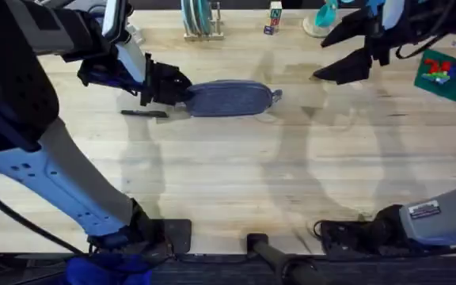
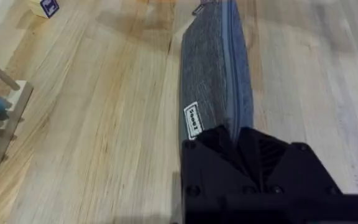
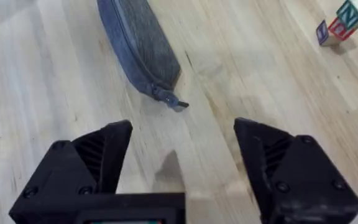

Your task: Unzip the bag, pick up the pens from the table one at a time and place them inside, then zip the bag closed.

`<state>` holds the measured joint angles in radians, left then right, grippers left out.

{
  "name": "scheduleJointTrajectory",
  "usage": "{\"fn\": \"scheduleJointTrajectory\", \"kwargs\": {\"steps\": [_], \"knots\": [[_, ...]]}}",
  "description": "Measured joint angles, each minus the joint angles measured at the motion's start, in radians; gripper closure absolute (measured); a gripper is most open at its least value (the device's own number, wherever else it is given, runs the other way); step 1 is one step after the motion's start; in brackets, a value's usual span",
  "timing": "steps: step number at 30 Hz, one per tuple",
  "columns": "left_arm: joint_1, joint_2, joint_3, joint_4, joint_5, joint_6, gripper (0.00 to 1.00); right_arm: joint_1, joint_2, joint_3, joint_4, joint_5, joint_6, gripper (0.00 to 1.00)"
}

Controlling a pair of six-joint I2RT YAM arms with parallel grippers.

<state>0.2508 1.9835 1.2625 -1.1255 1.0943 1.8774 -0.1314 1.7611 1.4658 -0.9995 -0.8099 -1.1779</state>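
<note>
The blue-grey bag (image 1: 232,99) lies lengthwise on the table (image 1: 236,182), toward the back. Its zipper runs closed along the top, and the small pull (image 3: 173,99) sticks out at the right end. My left gripper (image 1: 182,85) is shut on the bag's left end; in the left wrist view its black fingers (image 2: 241,140) pinch the fabric of the bag (image 2: 216,74) beside a white label. One black pen (image 1: 145,113) lies on the wood just in front of the left gripper. My right gripper (image 1: 321,57) hovers open to the right of the pull, with nothing between its fingers (image 3: 98,155).
Along the back edge stand a wooden rack with blue plates (image 1: 200,20), small letter blocks (image 1: 274,17) and a teal object (image 1: 323,16). A green baseplate with bricks (image 1: 450,71) sits at the far right. Bare wood stretches in front of the bag.
</note>
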Motion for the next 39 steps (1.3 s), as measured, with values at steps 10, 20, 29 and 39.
{"fn": "scheduleJointTrajectory", "kwargs": {"steps": [10, 20, 29, 39], "knots": [[-0.009, 0.000, 0.002, 0.000, -0.016, 0.000, 0.959, 0.000, 0.056, 0.001, 0.032, -0.023, -0.017, 0.006], [-0.013, 0.000, 0.005, 0.000, -0.022, 0.000, 0.959, 0.008, 0.170, 0.001, 0.114, -0.041, -0.021, 0.006], [-0.013, 0.000, 0.005, 0.000, -0.022, 0.000, 0.959, 0.052, 0.221, 0.001, 0.165, -0.047, -0.019, 0.006], [-0.014, 0.000, 0.005, 0.000, -0.023, 0.000, 0.959, 0.068, 0.246, 0.001, 0.160, -0.048, 0.020, 0.006]]}}
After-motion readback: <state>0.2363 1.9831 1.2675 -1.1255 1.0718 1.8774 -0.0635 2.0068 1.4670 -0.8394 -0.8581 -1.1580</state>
